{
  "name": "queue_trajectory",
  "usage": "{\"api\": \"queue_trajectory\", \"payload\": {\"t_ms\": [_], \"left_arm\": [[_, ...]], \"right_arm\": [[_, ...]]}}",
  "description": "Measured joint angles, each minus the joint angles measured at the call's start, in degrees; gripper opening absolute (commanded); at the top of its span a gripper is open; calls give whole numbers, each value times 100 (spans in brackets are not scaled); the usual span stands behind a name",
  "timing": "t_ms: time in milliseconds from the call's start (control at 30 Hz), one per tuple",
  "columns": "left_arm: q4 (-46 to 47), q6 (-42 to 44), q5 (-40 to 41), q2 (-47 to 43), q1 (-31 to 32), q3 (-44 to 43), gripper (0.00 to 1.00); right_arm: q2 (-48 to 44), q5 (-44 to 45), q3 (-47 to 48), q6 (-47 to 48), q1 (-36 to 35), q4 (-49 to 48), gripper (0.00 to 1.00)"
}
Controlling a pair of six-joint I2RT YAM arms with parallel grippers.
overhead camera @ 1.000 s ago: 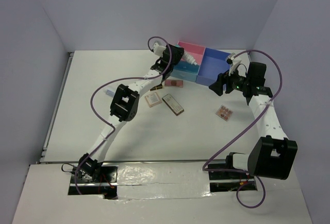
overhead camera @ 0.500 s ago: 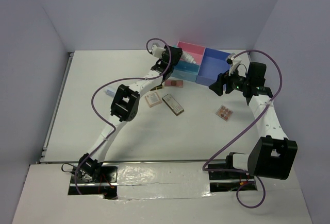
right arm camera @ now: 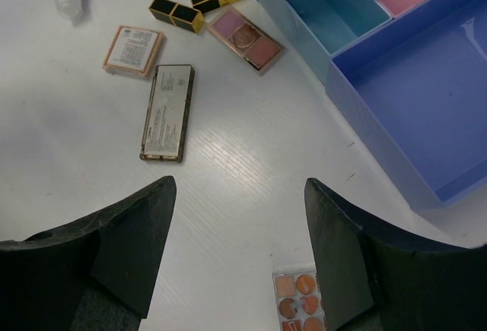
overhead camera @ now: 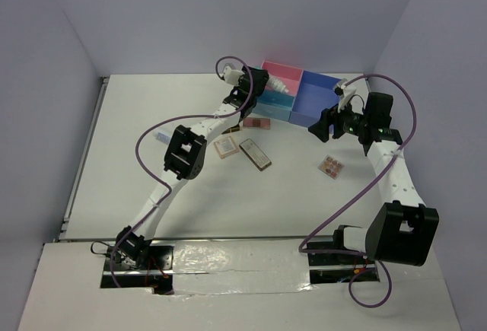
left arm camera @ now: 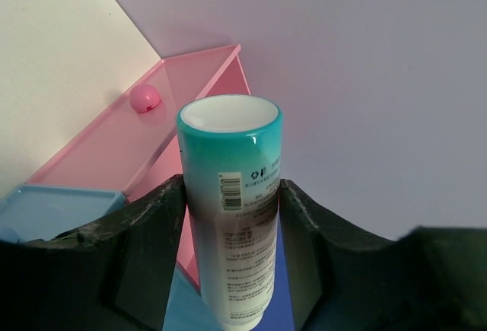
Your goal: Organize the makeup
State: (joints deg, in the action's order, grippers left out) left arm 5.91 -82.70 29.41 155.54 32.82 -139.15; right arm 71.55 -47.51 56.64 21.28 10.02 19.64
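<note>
White tube point(left arm camera: 232, 255) (teal end); bottle point(right arm camera: 65, 0) perhaps whitish.

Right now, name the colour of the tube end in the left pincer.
Teal on the tube, with a white face; clearest in left wrist view.

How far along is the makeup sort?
Done: only a small pink round item seems to lie in the pink compartment. In hand: left gripper holds the teal-ended tube over the box. Left: two lipsticks, four palettes and a small bottle on the table; right gripper open, empty.
</note>
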Motion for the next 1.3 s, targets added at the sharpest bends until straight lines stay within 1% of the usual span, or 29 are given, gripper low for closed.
{"api": "queue_trajectory", "payload": {"t_ms": [33, 100, 133, 200, 267, 367, 467, 500, 567, 600, 633, 667, 767, 800, 833, 900, 933, 967, 1000, 1067, 1100, 1167, 1200, 1233, 1300], "left_arm": [[2, -7, 0, 0, 0, 0, 72], [0, 0, 2, 2, 0, 0, 75], [7, -4, 4, 2, 0, -2, 79], [22, 0, 0, 0, 0, -22, 82], [55, -2, -2, 0, 0, -48, 81], [109, 0, -7, 0, 0, -74, 77], [188, 15, -13, 0, -2, -74, 68], [214, 33, -37, 0, -2, -74, 62], [275, 116, -98, 0, -17, -72, 53], [330, 179, -140, -4, -37, -57, 45], [413, 251, -188, -26, -48, -11, 41], [492, 337, -251, -79, -59, 92, 33], [627, 704, -437, -420, -114, 651, 22], [656, 835, -501, -564, -142, 852, 13], [699, 1023, -575, -739, -177, 1071, 7], [750, 1443, -704, -1147, -247, 1528, 1], [820, 1738, -767, -1423, -273, 1821, 1], [828, 1880, -778, -1587, -286, 1956, 1], [841, 2280, -828, -1987, -328, 2297, 3], [984, 2946, -903, -2734, -374, 2957, 10], [1008, 3283, -935, -3163, -385, 3335, 20], [1091, 3930, -981, -4116, -385, 4142, 32], [1128, 4240, -1010, -4675, -385, 4601, 44], [1137, 4546, -1051, -5202, -396, 5010, 59], [1064, 4966, -1172, -6172, -420, 5757, 75]], "right_arm": [[-4, 0, 0, 0, 0, -2, 76], [-9, -2, 0, -2, 0, -2, 76], [-11, -7, -2, -2, 0, -7, 76], [-11, -13, -2, -2, 0, -9, 76], [-13, -20, -2, -2, 0, -15, 76], [-17, -24, -11, -2, 0, -37, 76], [-17, -37, -13, 0, 0, -39, 76], [-17, -39, -13, 2, 0, -37, 76], [-17, -72, -13, 28, 0, -35, 76], [-17, -114, -13, 79, 0, -31, 77], [-17, -153, -13, 136, 0, -17, 77], [-17, -203, -13, 205, 2, 7, 78], [-17, -428, -13, 531, 0, 179, 79], [-17, -509, -13, 640, 0, 256, 79], [-17, -588, -13, 774, -2, 345, 80], [-17, -695, -9, 1027, -42, 535, 80], [-15, -728, -7, 1156, -61, 627, 81], [-13, -743, 4, 1268, -103, 726, 81], [-4, -743, 20, 1370, -168, 828, 81], [20, -697, 85, 1515, -369, 990, 81], [37, -634, 133, 1563, -520, 1051, 81], [105, -461, 245, 1578, -914, 1132, 81], [151, -345, 304, 1565, -1113, 1152, 81], [254, -210, 393, 1534, -1399, 1172, 81], [511, 39, 612, 1401, -1906, 1222, 82]]}}
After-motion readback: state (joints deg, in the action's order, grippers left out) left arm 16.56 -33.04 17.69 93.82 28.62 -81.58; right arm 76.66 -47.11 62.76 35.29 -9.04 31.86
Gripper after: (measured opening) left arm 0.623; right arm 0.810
